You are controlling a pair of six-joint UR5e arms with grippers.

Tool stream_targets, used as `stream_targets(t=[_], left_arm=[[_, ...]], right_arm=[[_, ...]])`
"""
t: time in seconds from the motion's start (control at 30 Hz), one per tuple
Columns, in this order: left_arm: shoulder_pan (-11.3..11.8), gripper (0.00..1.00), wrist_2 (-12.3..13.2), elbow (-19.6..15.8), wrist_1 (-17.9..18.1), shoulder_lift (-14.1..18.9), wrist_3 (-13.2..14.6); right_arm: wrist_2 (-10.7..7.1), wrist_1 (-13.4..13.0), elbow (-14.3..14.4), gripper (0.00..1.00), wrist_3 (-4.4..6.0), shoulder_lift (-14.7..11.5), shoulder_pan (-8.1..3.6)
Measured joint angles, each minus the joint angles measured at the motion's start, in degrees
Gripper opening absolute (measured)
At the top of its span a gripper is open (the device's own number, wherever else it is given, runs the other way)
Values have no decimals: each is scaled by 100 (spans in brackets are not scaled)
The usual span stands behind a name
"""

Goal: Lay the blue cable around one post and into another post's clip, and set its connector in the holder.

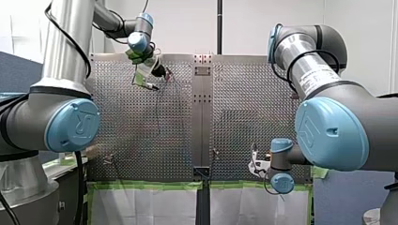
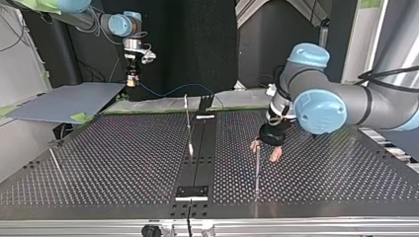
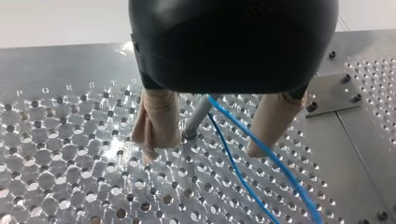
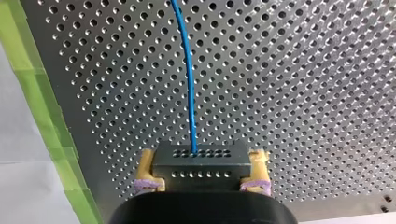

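In the left wrist view my left gripper (image 3: 201, 150) stands open, its beige-padded fingers (image 3: 156, 123) on either side of a grey post (image 3: 198, 116). The blue cable (image 3: 243, 172) passes between them beside the post. In the top view that gripper (image 2: 265, 150) hangs over a thin post (image 2: 257, 170) right of the centre rail. My right gripper (image 4: 203, 158) is shut on the black connector (image 4: 201, 163) with its yellow pads, and the cable (image 4: 189, 84) runs straight ahead from it. It sits off the table's far left corner in the top view (image 2: 131, 81), with the cable (image 2: 173, 91) trailing right.
A black rail (image 2: 200, 148) runs down the table's middle, with a small plate (image 2: 192, 192) at its near end. Another thin post (image 2: 188, 121) stands by the rail, and one (image 2: 53, 160) at the left. Green tape (image 4: 42, 107) edges the table beside my right gripper.
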Motion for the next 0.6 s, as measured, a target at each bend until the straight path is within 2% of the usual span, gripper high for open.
stream_targets(t=[0.23, 0.6], left_arm=[[7, 100, -96, -68, 4, 292, 4], [-7, 100, -337, -244, -165, 818, 229]], right_arm=[[0, -1, 0, 0, 5, 2, -2], [0, 0, -1, 0, 13, 6, -2]])
